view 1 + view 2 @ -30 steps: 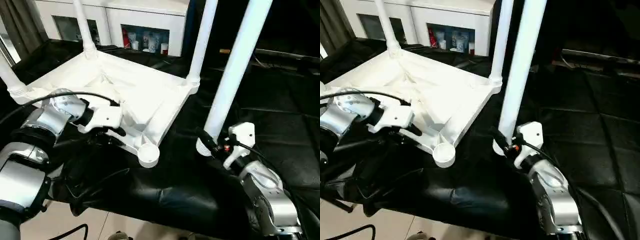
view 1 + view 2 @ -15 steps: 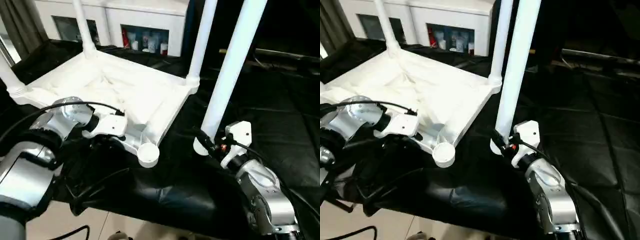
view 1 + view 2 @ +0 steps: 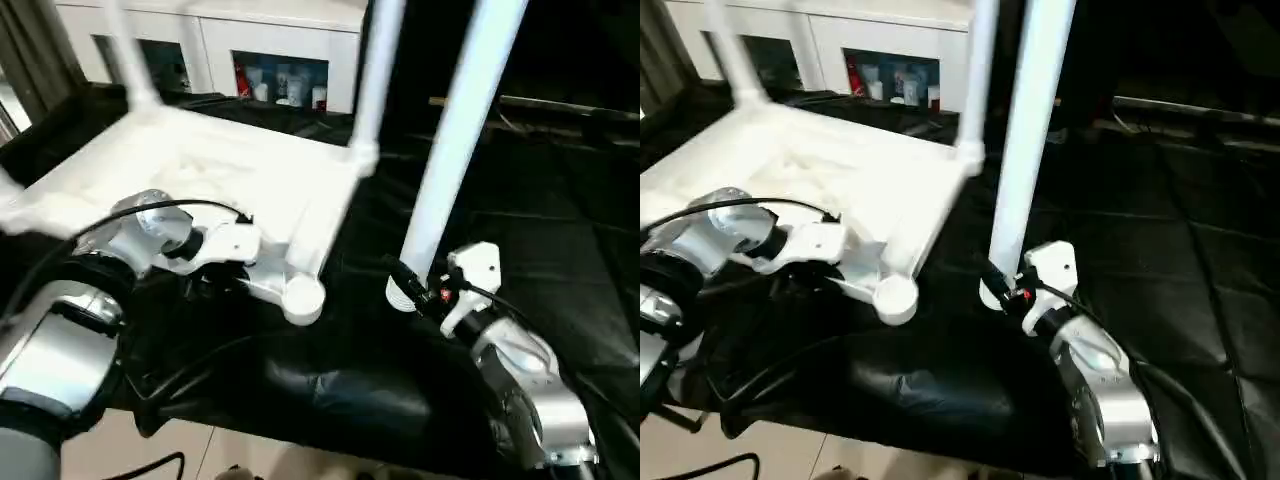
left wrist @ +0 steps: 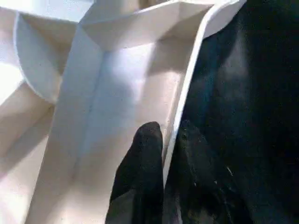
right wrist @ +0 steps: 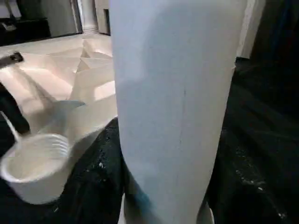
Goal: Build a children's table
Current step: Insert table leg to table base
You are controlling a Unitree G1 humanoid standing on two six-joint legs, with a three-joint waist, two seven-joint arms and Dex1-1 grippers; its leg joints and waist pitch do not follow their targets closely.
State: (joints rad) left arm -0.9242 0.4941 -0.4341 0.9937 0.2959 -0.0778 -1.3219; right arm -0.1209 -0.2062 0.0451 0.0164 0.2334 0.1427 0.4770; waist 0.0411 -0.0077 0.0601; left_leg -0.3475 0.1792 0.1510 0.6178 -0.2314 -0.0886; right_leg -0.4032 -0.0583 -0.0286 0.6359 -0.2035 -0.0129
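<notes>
The children's table lies upside down on black cloth: a white ribbed top [image 3: 215, 165] with legs standing in its far corners, one of them at the far right corner [image 3: 368, 80]. The near corner socket [image 3: 303, 297] is empty and also shows in the right wrist view [image 5: 32, 163]. My left gripper [image 4: 169, 133] is shut on the top's near rim, one black finger [image 4: 147, 140] inside the wall and one outside. To the right of the socket, my right gripper [image 3: 412, 285] is shut on the base of a loose white leg [image 3: 455, 140], held upright.
A white glass-door cabinet [image 3: 280, 40] stands behind the table. Black cloth [image 3: 560, 230] covers the work surface to the right. The surface's near edge drops to a pale floor [image 3: 200, 450]. A black cable [image 3: 150, 208] arcs over my left wrist.
My left gripper reached the near rim and closed on it. The table top has turned slightly, its far right corner swinging left. The held leg barely moved.
</notes>
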